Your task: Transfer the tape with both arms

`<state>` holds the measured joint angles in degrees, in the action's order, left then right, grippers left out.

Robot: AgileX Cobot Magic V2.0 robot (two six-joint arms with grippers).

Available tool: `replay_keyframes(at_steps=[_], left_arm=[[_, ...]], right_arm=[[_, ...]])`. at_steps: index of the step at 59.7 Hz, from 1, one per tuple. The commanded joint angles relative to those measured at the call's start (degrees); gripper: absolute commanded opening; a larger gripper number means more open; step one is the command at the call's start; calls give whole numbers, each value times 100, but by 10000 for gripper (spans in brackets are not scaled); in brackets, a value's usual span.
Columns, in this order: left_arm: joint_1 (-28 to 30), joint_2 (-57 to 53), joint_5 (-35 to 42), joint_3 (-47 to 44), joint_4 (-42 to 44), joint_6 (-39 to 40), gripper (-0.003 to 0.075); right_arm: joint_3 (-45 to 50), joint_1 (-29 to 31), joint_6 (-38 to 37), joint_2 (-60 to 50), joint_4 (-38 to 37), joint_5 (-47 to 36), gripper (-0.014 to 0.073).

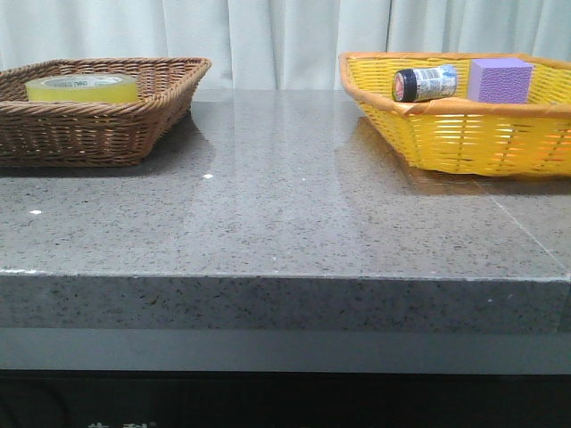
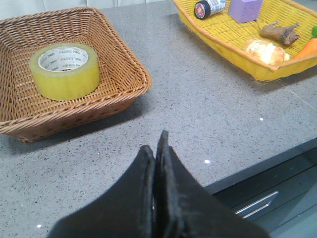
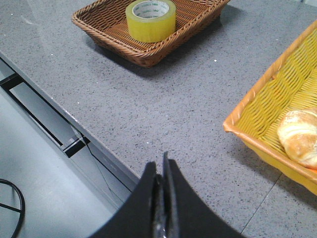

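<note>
- Grey speckled stone table (image 1: 285,223) carries a brown wicker basket (image 1: 53,134) holding the yellow translucent tape roll (image 1: 82,87).
- Left gripper (image 2: 157,148) and right gripper (image 3: 162,171): black fingers pressed together, empty.

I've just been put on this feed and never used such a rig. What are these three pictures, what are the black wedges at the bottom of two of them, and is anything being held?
One picture looks forward over the grey table. The other two come from cameras on the robot's two wrists. The black wedges are its grippers: the left gripper and the right gripper. Both are shut with nothing between the fingers, so nothing is held, and both are off the near edge of the table.

On the robot's left sits a brown basket with the tape lying flat inside, untouched. On the right sits a yellow basket holding a small jar, a purple block, a bread roll, a brown toy animal and something orange at the picture's edge.
</note>
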<state>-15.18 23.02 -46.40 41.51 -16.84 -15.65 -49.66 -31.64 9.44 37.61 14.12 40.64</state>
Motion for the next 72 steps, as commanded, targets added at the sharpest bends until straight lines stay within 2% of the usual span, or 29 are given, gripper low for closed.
replay_keyframes(at_steps=[1, 9, 20, 32, 46, 72], left_arm=[[10, 49, 455, 143, -142, 22, -20], [41, -166, 680, 12, -61, 22, -20], [718, -1104, 1412, -675, 223, 22, -20], [1091, -1532, 2085, -1460, 241, 352, -20], [1129, -1896, 2464, -2358, 1479, 1794, -20], [1248, -2463, 4555, -4196, 1492, 1818, -20]], right_arm=[[-133, 10, 9, -3, 60, -376, -69], [-133, 10, 9, -3, 60, -376, -69], [-133, 10, 9, -3, 60, -377, -69], [-133, 10, 9, -3, 60, -377, -69], [-133, 10, 9, -3, 60, -377, -69], [-133, 10, 9, -3, 60, -382, -69]])
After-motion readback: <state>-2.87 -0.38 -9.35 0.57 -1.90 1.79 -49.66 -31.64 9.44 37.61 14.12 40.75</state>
